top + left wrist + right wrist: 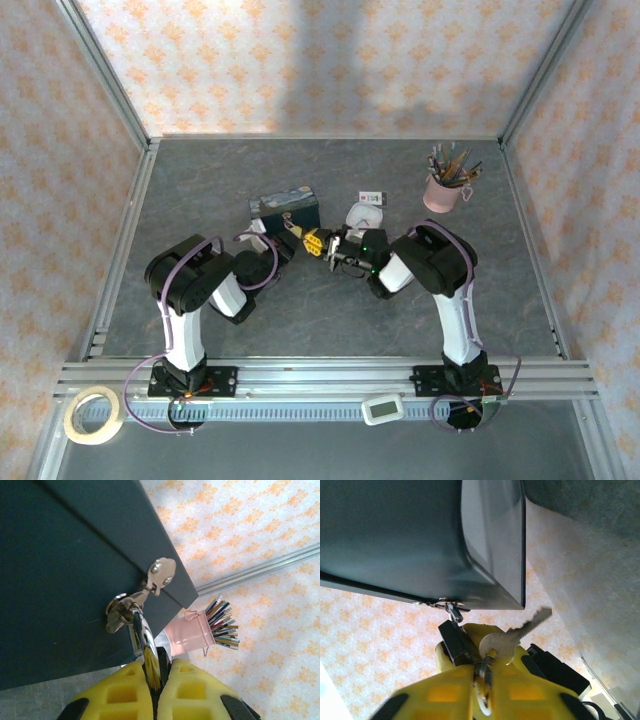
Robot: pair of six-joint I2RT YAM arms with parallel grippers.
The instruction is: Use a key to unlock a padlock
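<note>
The padlock [452,640] hangs by its thin shackle [454,612] from the hasp [161,575] of the blue tin [285,208]. My left gripper [160,662] is shut on the padlock's shiny shackle. Facing it, my right gripper [482,667] pinches a silvery key [483,676] edge-on, just below the dark padlock body. A second key [515,636] dangles from the same ring, its blade pointing up and right. In the top view, both grippers [300,235] [328,246] meet just in front of the tin.
A pink cup of pens [443,190] stands at the back right. A small white-and-black card [372,198] and a white round object [360,215] lie right of the tin. A tape roll [93,415] lies beyond the front rail.
</note>
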